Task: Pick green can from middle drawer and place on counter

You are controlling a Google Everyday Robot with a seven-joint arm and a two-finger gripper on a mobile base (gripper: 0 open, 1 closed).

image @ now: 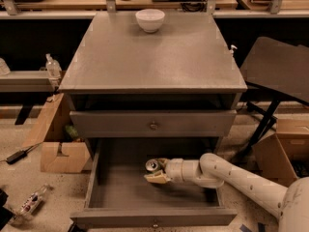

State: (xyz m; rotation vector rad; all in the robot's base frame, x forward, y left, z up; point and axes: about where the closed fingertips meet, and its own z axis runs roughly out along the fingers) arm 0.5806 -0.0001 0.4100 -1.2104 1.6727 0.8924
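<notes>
The green can [152,165] stands upright on the floor of the open middle drawer [120,190], near its centre, with its silver top showing. My gripper [154,172] reaches in from the right on a white arm [241,180] and is right at the can, low inside the drawer. The can's lower body is partly hidden behind the gripper. The grey counter [154,62] is the cabinet's top, above the shut upper drawer [153,124].
A white bowl [150,20] sits at the back of the counter. Cardboard boxes stand on the floor at the left [60,151] and right [282,151]. A dark folding table [277,66] is on the right. A bottle [31,199] lies on the floor at the left.
</notes>
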